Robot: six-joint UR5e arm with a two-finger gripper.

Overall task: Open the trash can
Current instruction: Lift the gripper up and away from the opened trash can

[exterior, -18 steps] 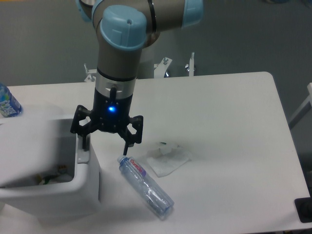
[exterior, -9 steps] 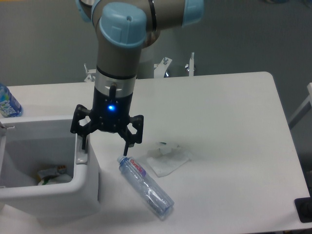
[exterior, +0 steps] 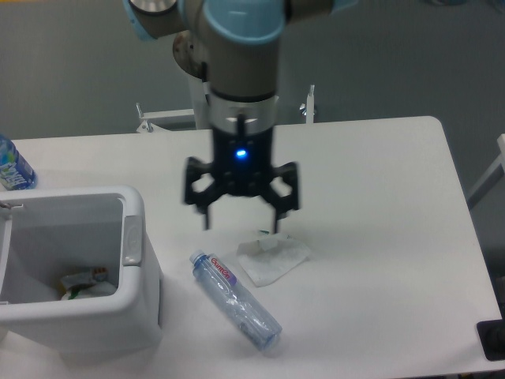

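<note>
The large boxy white plastic trash can (exterior: 130, 312) sits at the near left corner of the white bench (exterior: 379, 237) with its top open, scraps visible inside and the grey oblong push-button (exterior: 132, 239) on its right rim untouched by anything. To the right of the can, clear of it, the black two-finger claw (exterior: 241, 223) hangs spread wide and empty above a crumpled white tissue (exterior: 273, 257), with a clear plastic water bottle (exterior: 235, 301) lying between tissue and can. Opening looks done, nothing apparently left.

The clear bottle (exterior: 235, 302) lying next to the trash can (exterior: 134, 316) has a white label with red letters near its cap, but they are too small to read. The blue bottle (exterior: 13, 166) behind the trash can has a label too, also too blurry.
</note>
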